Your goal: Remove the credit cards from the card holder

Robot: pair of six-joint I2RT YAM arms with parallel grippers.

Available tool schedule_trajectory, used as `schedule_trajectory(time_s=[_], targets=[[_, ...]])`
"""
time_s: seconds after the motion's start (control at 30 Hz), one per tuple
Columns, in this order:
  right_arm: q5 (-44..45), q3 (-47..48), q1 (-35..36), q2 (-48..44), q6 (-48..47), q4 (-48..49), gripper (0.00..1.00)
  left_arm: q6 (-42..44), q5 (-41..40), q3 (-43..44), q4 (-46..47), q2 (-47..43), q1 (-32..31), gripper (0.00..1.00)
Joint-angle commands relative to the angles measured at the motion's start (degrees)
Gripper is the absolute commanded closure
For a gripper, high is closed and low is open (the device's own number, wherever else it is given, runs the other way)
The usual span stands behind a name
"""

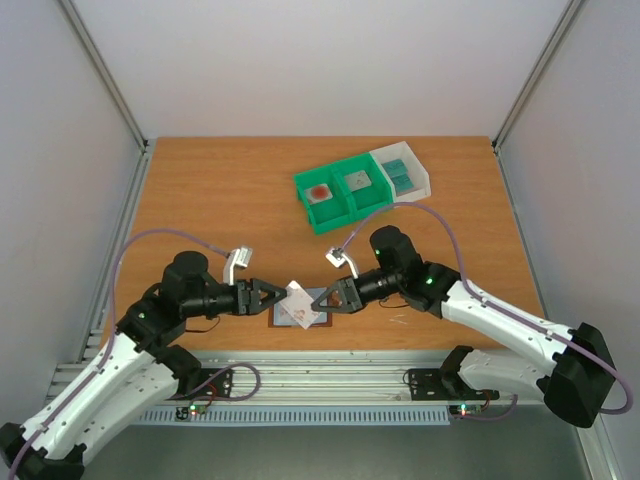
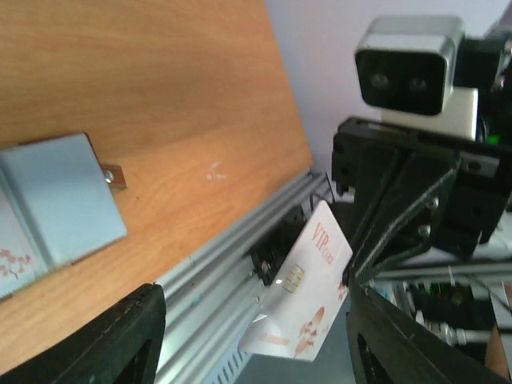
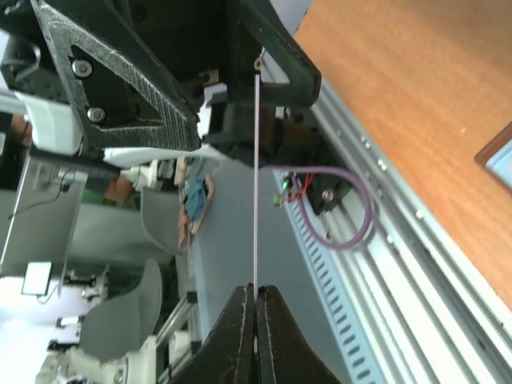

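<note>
- The whitish credit card (image 2: pixel 304 296), printed "VIP" in red with a chip and pink-red blossom marks, is up in the air between the two grippers, clear of the table.
- From the top view it hangs just above the card holder (image 2: pixel 64 200), tilted.
- The right gripper (image 3: pixel 255 294) is clenched on one end of this card. In its own wrist view the card shows edge-on as a thin line pinched between the two dark fingertips.
- The left gripper (image 1: pixel 284 296) is released. Its fingers (image 2: pixel 120 336) stand wide apart on either side of the card's other end, and I cannot tell whether either touches it.
- The card holder lies open and flat on the wooden table (image 1: pixel 200 200), close to the near edge and midway between the arms. Its grey-blue inner panel faces up and its little brown tab (image 2: pixel 112 174) sticks out at one side.
- A whitish patch with pink-red marks (image 2: pixel 12 260) shows on the holder's other panel. Whether it is a tucked card I cannot tell.
- Beyond and a little right of the holder, well apart from it, sits a green bin (image 1: pixel 335 218) with a white bin (image 1: pixel 425 180) joined on its right.
- Teal cards (image 1: pixel 400 177) lie in the white bin.
- A red-spotted tile (image 1: pixel 320 192) and a grey square (image 1: pixel 357 182) lie in separate compartments of the green bin.
</note>
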Motion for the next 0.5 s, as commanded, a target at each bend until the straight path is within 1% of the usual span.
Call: schedule_trajectory(time_s=[0.0, 0.1, 0.17, 0.33, 0.47], targets=[[-6.46, 4.46, -0.19, -1.33, -11.67, -16.49, 0.99, 8.8, 10.67, 1.92, -7.18, -0.76, -0.14, 0.38], [-7.02, 5.8, -0.14, -1.78, -16.18, -19.9, 0.99, 9.01, 14.29, 1.68, -5.68, 0.18, -0.15, 0.43], [-8.77, 5.97, -0.14, -1.91, -16.57, -19.9, 0.99, 8.52, 16.44, 1.3, -3.89, 1.29, -0.15, 0.47], [-12.26, 6.38, 0.93, -0.83, -16.57, -19.19, 0.99, 9.09, 22.15, 0.95, -0.71, 4.78, -0.15, 0.54], [-13.06, 7.27, 2.66, 0.16, -17.35, -19.65, 0.99, 5.61, 24.27, -0.55, 5.17, 5.34, -0.15, 0.61]])
